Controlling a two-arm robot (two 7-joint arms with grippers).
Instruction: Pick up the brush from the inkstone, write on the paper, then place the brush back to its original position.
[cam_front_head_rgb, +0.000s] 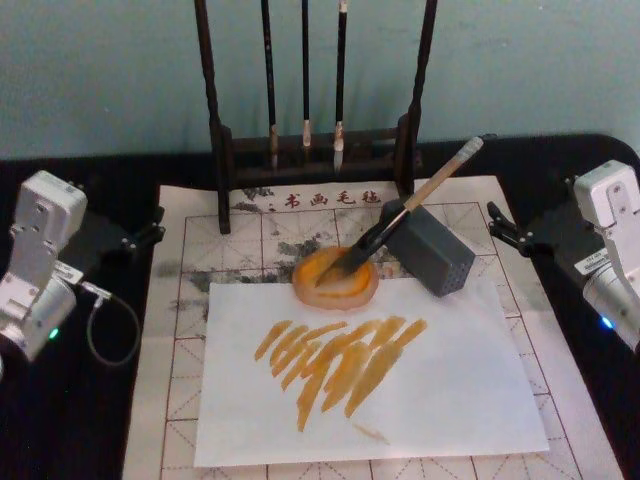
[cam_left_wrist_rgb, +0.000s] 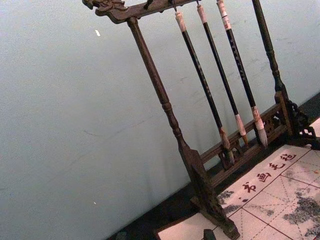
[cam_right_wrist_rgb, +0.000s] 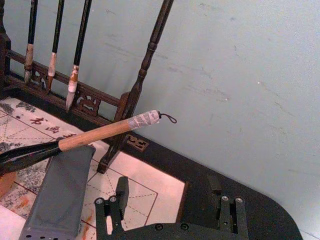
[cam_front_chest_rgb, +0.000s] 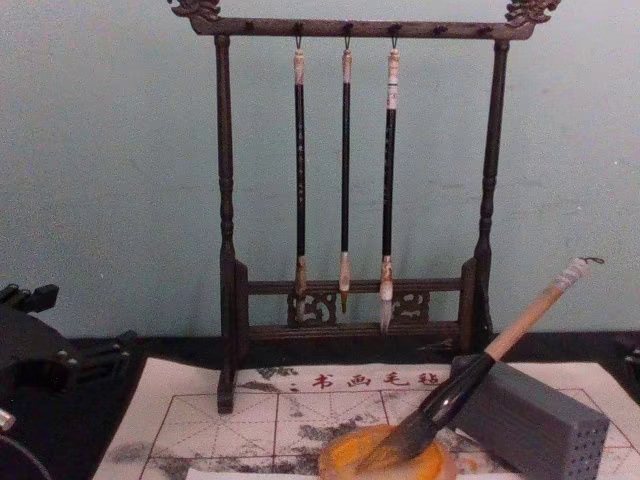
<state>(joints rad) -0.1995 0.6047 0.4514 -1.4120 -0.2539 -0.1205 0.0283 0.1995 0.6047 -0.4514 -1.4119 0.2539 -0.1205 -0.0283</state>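
Seen from the head view, a large calligraphy brush (cam_front_head_rgb: 408, 215) with a light wooden handle and thick dark bristles rests with its bristles in the inkstone (cam_front_head_rgb: 345, 302), a small round orange-yellow dish. Its handle leans on a grey rectangular block (cam_front_head_rgb: 440, 258) pierced with small holes. The inkstone sits at the far edge of a plain white sheet (cam_front_head_rgb: 440, 390) streaked with orange strokes. That sheet lies on the paper (cam_front_head_rgb: 250, 235), a white practice sheet with red grid lines and grey smudges. Behind them stands a dark wooden rack (cam_front_head_rgb: 218, 130) hung with three thin black-handled brushes (cam_front_head_rgb: 305, 70). The left gripper (cam_front_head_rgb: 148, 233) sits at the paper's left edge over the black table (cam_front_head_rgb: 60, 430); its claw is wide open. The right gripper (cam_front_head_rgb: 500, 225) sits at the paper's right edge, well apart from the calligraphy brush. The left wrist view faces the rack (cam_left_wrist_rgb: 165, 105) and a corner of the paper (cam_left_wrist_rgb: 280, 190). In the right wrist view, the right gripper (cam_right_wrist_rgb: 167, 187) has its claw spread wide and holds nothing; beyond it lies the calligraphy brush (cam_right_wrist_rgb: 100, 134), with its whitish wrapped end and loop cord. In the chest view, the calligraphy brush (cam_front_chest_rgb: 500, 345) slants up to the right out of the inkstone (cam_front_chest_rgb: 350, 455), propped on the block (cam_front_chest_rgb: 540, 415).
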